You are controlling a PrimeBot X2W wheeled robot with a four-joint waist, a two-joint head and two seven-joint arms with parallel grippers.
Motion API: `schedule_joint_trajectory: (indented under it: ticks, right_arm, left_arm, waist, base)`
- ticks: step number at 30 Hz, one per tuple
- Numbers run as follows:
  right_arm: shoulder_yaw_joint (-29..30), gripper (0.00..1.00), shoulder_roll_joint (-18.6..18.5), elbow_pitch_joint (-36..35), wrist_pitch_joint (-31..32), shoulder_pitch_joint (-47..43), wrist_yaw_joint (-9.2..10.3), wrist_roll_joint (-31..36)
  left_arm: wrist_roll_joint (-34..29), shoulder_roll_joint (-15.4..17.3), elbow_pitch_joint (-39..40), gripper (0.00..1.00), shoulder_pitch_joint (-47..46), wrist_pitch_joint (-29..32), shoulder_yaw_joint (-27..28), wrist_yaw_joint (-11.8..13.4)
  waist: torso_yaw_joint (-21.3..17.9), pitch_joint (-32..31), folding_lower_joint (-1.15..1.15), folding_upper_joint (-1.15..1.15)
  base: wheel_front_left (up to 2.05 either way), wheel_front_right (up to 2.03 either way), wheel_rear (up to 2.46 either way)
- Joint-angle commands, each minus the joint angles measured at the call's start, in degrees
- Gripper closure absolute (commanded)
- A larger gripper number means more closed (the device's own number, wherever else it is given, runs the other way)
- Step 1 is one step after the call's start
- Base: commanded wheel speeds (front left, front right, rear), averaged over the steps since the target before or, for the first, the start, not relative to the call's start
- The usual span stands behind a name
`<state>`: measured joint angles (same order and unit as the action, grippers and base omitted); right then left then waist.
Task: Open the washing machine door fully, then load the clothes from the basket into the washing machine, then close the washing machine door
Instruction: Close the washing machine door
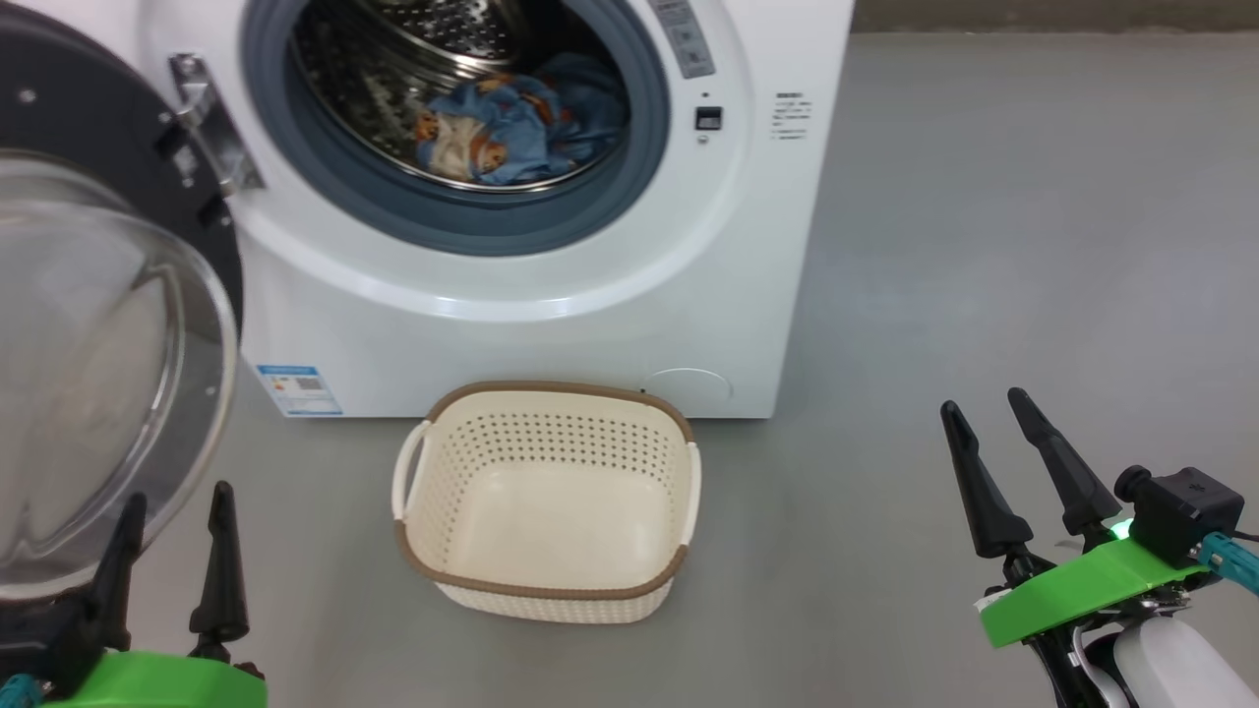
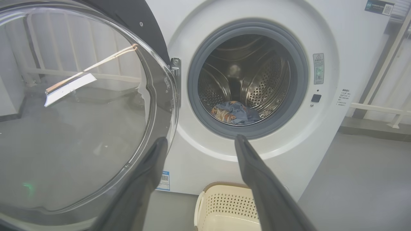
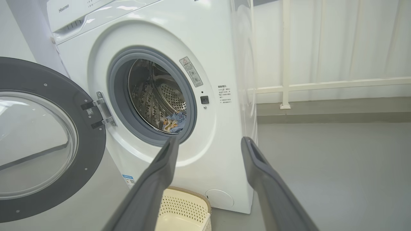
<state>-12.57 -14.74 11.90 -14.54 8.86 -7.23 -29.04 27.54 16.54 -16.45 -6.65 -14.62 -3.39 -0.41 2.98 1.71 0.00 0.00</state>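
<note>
The washing machine [image 1: 551, 324] stands ahead with its door [image 1: 98, 374] swung wide open to the left; the door [image 3: 41, 141] hangs on its hinge. The blue bear-print clothes [image 1: 511, 128] lie inside the steel drum, also seen as clothes [image 2: 234, 112] and clothes [image 3: 175, 122]. The cream basket [image 1: 551, 580] sits on the floor before the machine with nothing in it. My left gripper [image 1: 172, 497] is open at the lower left, just in front of the door's glass bowl. My right gripper [image 1: 984, 403] is open at the lower right, away from everything.
Grey floor [image 1: 984, 246] stretches to the right of the machine. A white railing [image 3: 321, 85] and pale curtain run along the wall behind. The open door takes up the space at the left.
</note>
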Motion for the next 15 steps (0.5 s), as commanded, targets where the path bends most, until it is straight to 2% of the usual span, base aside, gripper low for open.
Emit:
schedule_joint_trajectory:
  ticks: [1, 15]
  right_arm:
    - [-0.9, 0.00, -1.1, -1.1, -0.5, 0.4, -0.25, -0.6]
    - [-1.4, 0.00, -0.8, -0.4, -0.5, 0.3, -0.25, -1.4]
  left_arm:
    - [-0.8, 1.3, 1.0, 0.00, -0.8, -0.3, 2.1, 0.5]
    - [-1.1, 1.5, 1.4, 0.00, -0.1, -0.3, 2.3, 1.5]
  waist:
    - [2.6, -0.6, 0.00, 0.00]
    - [14.3, -1.8, 0.00, 0.00]
  base:
    - [0.00, 0.00, 0.00]
    - [0.00, 0.00, 0.00]
